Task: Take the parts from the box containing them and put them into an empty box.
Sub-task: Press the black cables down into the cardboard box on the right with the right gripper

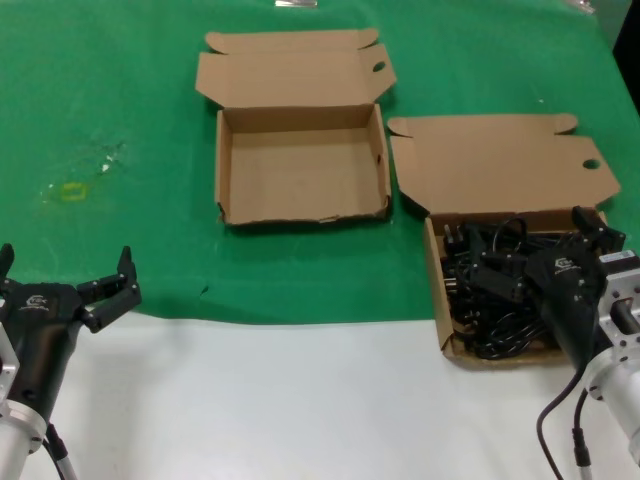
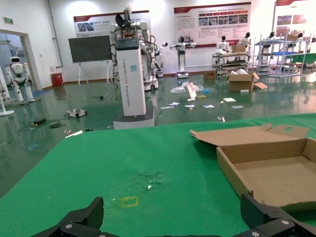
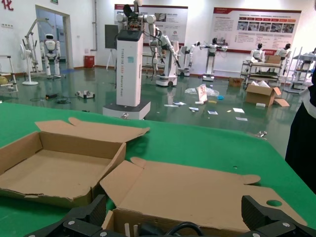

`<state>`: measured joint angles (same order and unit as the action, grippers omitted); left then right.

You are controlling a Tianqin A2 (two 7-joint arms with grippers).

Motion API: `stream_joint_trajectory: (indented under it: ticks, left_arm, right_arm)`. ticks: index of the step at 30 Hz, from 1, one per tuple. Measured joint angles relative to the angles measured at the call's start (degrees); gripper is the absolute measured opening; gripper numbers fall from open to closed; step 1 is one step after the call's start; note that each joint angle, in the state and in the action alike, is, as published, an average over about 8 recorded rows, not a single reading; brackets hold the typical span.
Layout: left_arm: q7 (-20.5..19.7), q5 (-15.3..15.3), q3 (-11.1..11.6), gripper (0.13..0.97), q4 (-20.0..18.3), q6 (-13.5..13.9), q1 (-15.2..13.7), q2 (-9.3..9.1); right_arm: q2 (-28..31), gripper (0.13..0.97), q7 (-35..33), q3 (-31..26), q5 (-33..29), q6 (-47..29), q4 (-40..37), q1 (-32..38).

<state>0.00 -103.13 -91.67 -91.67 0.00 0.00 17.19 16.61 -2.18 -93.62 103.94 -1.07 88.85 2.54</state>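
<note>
While right gripper (image 1: 545,275) hangs over parts box (image 1: 440,290), fingers spread | left gripper (image 1: 68,285) parked low, fingers wide

Glossy green hall floor (image 2: 74,106) far beyond the gripper, white wall (image 3: 197,29) with red-headed poster boards (image 2: 212,19), dark screen on stand (image 2: 90,48), metal shelving racks (image 2: 286,54), bright overhead light reflecting

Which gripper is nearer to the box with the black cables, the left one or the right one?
The right. The right gripper hangs open over the box with the black cables. The left gripper, also open, waits far across the table's near edge.
</note>
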Motion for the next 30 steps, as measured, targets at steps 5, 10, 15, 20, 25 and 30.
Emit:
stream_joint_trajectory:
  ticks: [5,10,15,20,25,30]
  left_arm:
    - [0.0,0.0,0.0,0.966,0.0,0.0,0.0,0.0]
    - [0.0,0.0,0.0,0.966,0.0,0.0,0.0,0.0]
    - [0.0,0.0,0.0,0.966,0.0,0.0,0.0,0.0]
    - [0.0,0.0,0.0,0.966,0.0,0.0,0.0,0.0]
    - [0.0,0.0,0.0,0.966,0.0,0.0,0.0,0.0]
    - [0.0,0.0,0.0,0.96,0.0,0.0,0.0,0.0]
  right_arm:
    - [0.0,0.966,0.0,0.0,0.0,0.0,0.0,0.0]
    - [0.0,0.966,0.0,0.0,0.0,0.0,0.0,0.0]
    - [0.0,0.966,0.0,0.0,0.0,0.0,0.0,0.0]
    - [0.0,0.966,0.0,0.0,0.0,0.0,0.0,0.0]
    - [0.0,0.966,0.0,0.0,0.0,0.0,0.0,0.0]
    - [0.0,0.966,0.0,0.0,0.0,0.0,0.0,0.0]
